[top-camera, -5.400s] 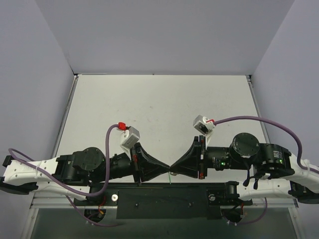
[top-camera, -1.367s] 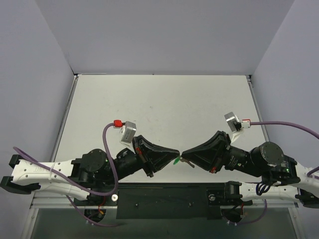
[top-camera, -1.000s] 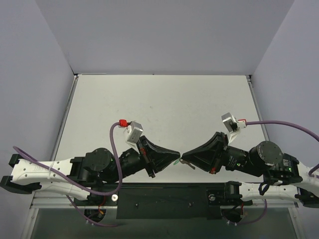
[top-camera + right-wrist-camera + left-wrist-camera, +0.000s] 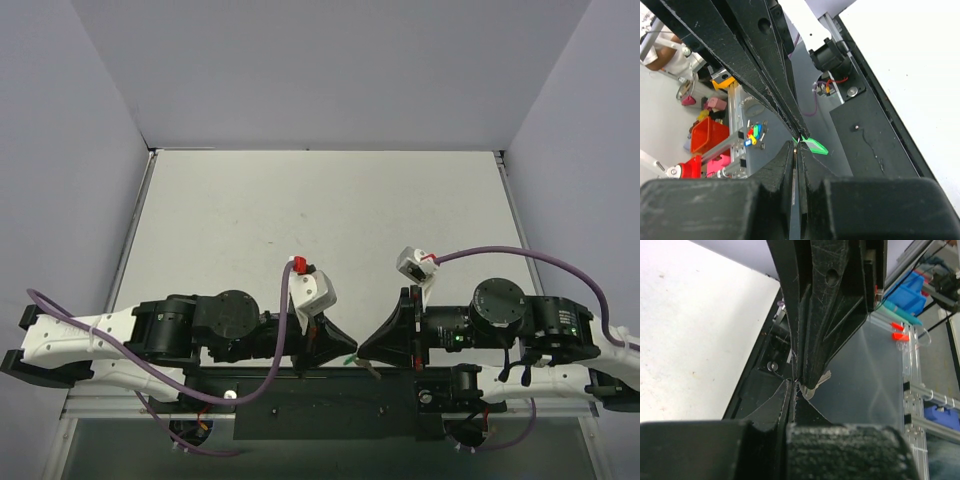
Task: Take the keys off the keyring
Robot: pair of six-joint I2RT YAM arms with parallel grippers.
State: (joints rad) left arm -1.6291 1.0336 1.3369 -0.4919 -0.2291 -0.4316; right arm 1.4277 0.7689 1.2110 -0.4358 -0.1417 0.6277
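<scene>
Keyring, one tiny bright green oval piece (image 4: pixel 813 145), is held in the air at the near edge of one flat white table (image 4: pixel 320 210). Of the two black two-finger arms, the left gripper (image 4: pixel 343 350) and the right gripper (image 4: pixel 363 352) are both pinched fully closed, tips touching. The keyring juts from that meeting point; which jaws pinch it cannot be told. One pale silver-grey metal key (image 4: pixel 821 380) shows at the right gripper's tip.

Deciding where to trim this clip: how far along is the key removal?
Done: both pieces are gripped, with the tips meeting. In hand: left gripper shut on the green keyring, right gripper shut on the key. Left: pulling them apart. The key sits right by the keyring, so separation isn't confirmed.
</scene>
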